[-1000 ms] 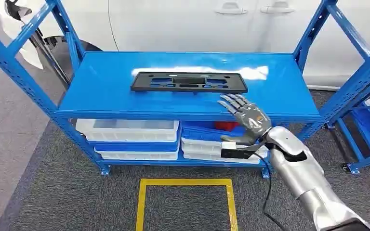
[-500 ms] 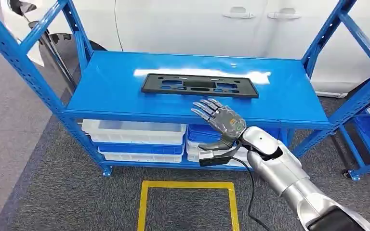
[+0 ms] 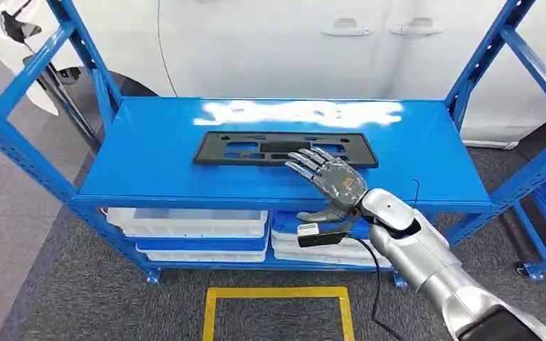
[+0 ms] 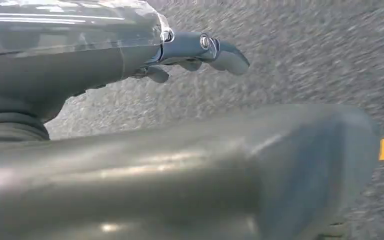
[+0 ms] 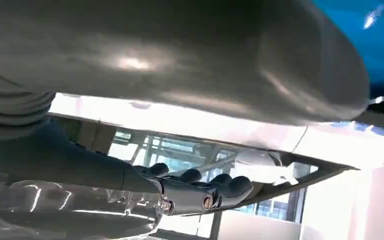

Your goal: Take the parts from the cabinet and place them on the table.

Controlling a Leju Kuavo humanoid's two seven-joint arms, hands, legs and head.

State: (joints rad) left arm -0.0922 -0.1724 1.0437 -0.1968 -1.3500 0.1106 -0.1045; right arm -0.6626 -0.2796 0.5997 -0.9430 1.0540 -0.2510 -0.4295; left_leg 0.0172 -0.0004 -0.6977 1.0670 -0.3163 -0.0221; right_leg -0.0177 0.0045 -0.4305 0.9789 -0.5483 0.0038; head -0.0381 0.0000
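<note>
Plate-frame part, black and flat with cut-out slots, lies lengthwise on the top shelf of the blue rack, a little above the middle of the head view. Right hand reaches in from the lower right on its silver arm, fingers spread apart and holding nothing; their tips overlap the part's near edge, though contact cannot be told. White bins sit on the lower shelf beneath. A yellow taped square marks the grey carpet at the bottom centre. In the left wrist view, the left hand hangs over carpet, fingers extended, nothing in them.
</note>
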